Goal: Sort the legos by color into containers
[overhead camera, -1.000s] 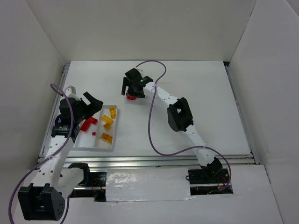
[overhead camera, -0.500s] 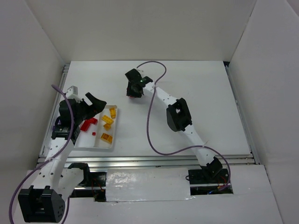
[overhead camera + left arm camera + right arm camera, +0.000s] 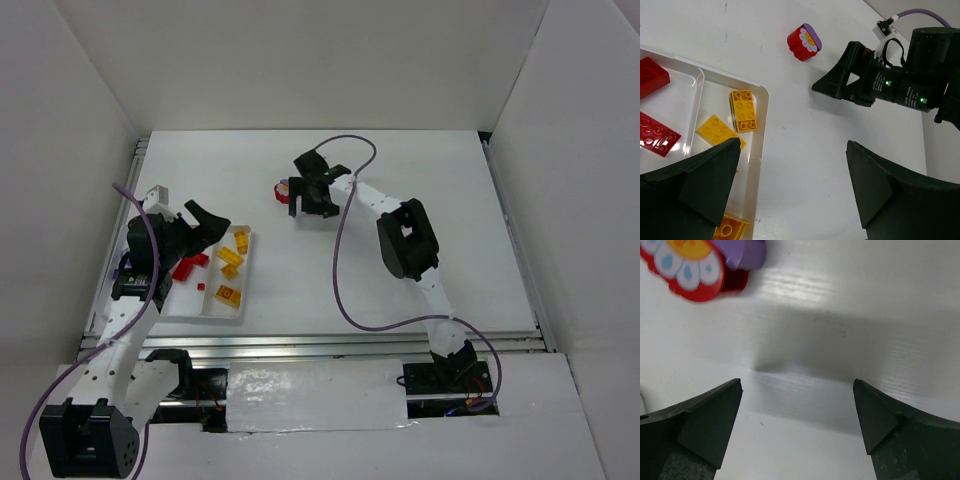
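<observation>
The top external camera sits high above and behind the arm bases, looking down over the whole flat white table, with the shallow white plastic tray at near left and the rounded red-and-purple flower-faced plastic brick toward the far middle. The left wrist camera hangs lower over the tray's right end, facing far and right, and shares the tray rim and that brick with it. The right wrist camera looks down at a tilt from very close to the table, the same brick at its top left edge.
</observation>
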Motion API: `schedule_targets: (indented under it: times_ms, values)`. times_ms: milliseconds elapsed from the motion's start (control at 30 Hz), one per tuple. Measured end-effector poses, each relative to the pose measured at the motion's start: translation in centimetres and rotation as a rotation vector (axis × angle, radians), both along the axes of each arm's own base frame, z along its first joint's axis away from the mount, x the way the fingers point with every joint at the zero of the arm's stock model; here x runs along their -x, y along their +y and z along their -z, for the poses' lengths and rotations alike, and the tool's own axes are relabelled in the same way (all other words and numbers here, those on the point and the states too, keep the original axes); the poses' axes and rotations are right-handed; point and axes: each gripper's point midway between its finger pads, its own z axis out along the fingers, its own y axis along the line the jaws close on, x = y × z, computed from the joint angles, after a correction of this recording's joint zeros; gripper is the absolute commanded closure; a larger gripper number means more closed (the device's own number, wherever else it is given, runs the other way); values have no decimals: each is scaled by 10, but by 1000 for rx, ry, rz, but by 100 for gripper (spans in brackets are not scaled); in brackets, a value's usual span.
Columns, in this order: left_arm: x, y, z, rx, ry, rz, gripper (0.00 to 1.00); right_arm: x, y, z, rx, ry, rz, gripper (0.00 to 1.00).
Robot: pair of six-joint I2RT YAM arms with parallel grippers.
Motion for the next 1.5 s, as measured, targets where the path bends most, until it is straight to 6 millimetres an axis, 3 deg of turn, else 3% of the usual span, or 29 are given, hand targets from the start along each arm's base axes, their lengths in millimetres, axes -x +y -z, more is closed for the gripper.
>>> schedule_targets:
  times_ms: [67,167,333,667,867,1067,1233,1333,1400,1500]
  values:
    - [0,-1,-1,1,-3,4,1,11,-4,1,38,2,-96,0]
    - [0,-2,-2,5,-7,13,1,11,0,0,95,-18,-245,0]
    - [-1,-5,-6,11,-25,31,0,-28,23,-15,163,-166,-449,0]
    - [-4,-10,-6,18,-31,60,1,-59,26,-24,205,-292,-650,0]
    - [-6,-10,-3,19,-23,61,0,-56,23,-20,190,-286,-747,0]
    - [-7,-11,1,21,-10,65,0,-49,34,-21,172,-305,-834,2]
    - [-21,-8,15,16,56,48,1,-16,20,-10,141,-246,-797,0]
    - [-30,-7,23,-5,108,25,1,4,5,-40,124,-264,-737,0]
    - [-37,-16,19,-35,131,27,0,5,0,-85,106,-340,-675,0]
    - [-57,-39,1,-77,127,51,0,6,-10,-181,54,-523,-548,0]
